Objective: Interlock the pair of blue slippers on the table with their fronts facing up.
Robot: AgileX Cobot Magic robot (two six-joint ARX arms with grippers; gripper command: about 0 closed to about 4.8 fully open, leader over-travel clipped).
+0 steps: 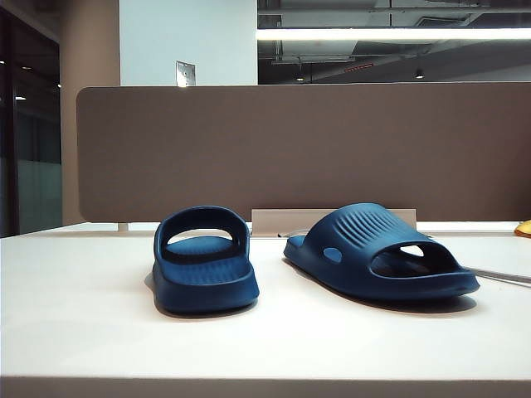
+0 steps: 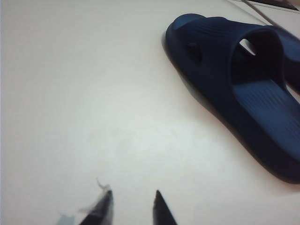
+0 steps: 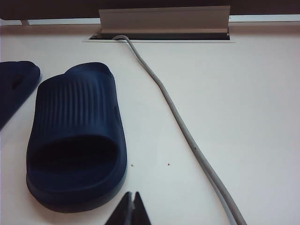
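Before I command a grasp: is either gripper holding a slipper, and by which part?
Nothing is held. Left gripper is open over bare table; right gripper is shut and empty beside the slipper.

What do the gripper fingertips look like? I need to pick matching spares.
Only tips show. The left gripper has two black pointed fingers, one trailing a pale wispy shred. The right gripper has black fingers tapering to narrow points. No cables or markings visible.

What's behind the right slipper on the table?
Behind the right slipper a grey cable runs across the table into a lidded cable slot below the brown divider. The slot's inside is hidden.
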